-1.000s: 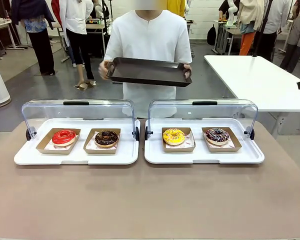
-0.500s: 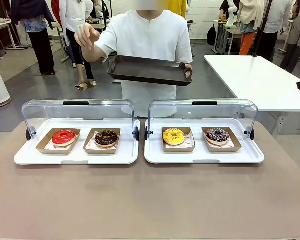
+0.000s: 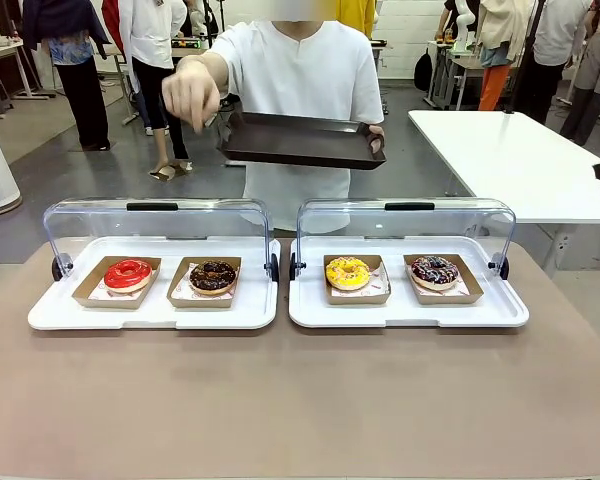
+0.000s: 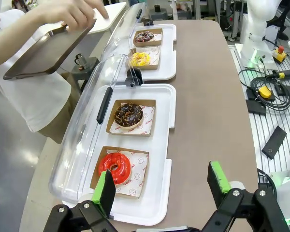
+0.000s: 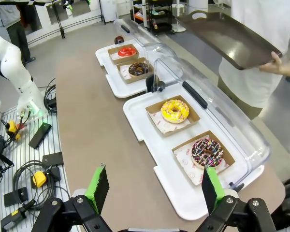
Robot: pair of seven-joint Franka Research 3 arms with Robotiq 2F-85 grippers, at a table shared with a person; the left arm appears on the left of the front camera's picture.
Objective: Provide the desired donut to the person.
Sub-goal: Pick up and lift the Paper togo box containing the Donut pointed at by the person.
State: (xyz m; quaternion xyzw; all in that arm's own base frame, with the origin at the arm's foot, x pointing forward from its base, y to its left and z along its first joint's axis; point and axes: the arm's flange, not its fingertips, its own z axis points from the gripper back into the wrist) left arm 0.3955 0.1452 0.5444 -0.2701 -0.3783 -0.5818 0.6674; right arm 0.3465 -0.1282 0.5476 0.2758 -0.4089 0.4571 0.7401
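Pointing hand (image 3: 192,95): stretched forward, finger down, roughly towards the chocolate donut (image 3: 213,275) (the red donut (image 3: 128,273) lies just beside it).
Risk: the gesture is loose, so the wrong donut could be taken.
Left gripper (image 4: 162,186): fingers spread, empty.
Right gripper (image 5: 154,188): fingers spread, empty.
Dark tray (image 3: 300,140): held one-handed behind the cases.
Change: a second ago both hands held it; one has since risen to point.

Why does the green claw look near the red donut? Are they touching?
Apart. The front view shows the red donut lying in its box, nothing touching it; the left gripper hangs open, high above.
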